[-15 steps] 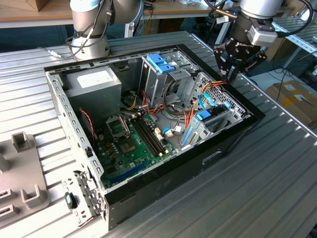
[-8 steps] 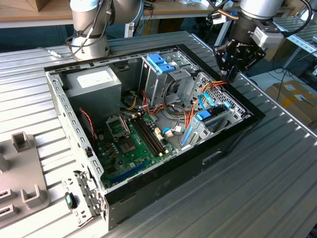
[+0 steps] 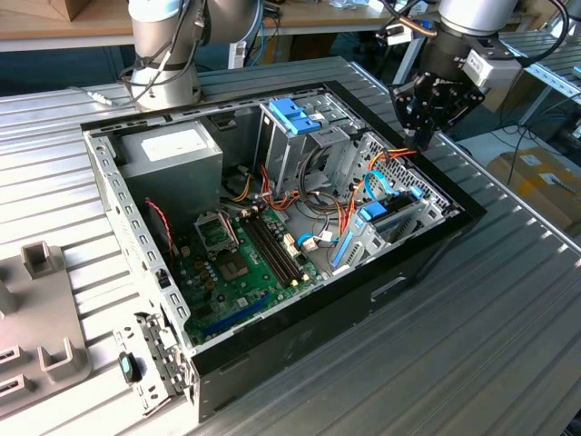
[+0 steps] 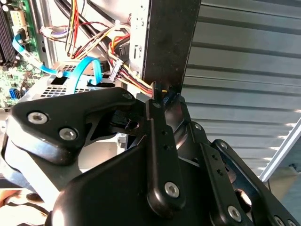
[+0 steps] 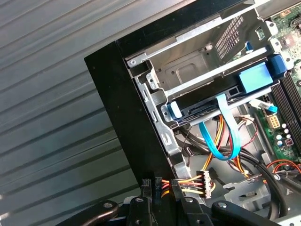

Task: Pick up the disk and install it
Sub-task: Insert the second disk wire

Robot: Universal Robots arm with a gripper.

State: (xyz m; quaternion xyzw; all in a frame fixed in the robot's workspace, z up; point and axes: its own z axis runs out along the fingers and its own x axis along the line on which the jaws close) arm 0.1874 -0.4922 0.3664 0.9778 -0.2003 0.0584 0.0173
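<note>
The black multi-link gripper, fingers closed on the coloured power wires at the rim, is upper right over the black computer case.

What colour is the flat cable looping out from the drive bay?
Light blue flat cable, clearest in the first wrist view.

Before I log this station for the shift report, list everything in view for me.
Computer case: one, black, open on the ribbed metal table.
Disk: one, blue-railed, seated in the bay at the case's front.
Drive cage bracket: one, blue, atop the metal cage.
Motherboard: one, green, case floor.
Power supply: one, grey, rear corner.
Data cable: one, light blue, looping from the disk.
Gripper: one, black, above the case's right-hand edge.
</note>
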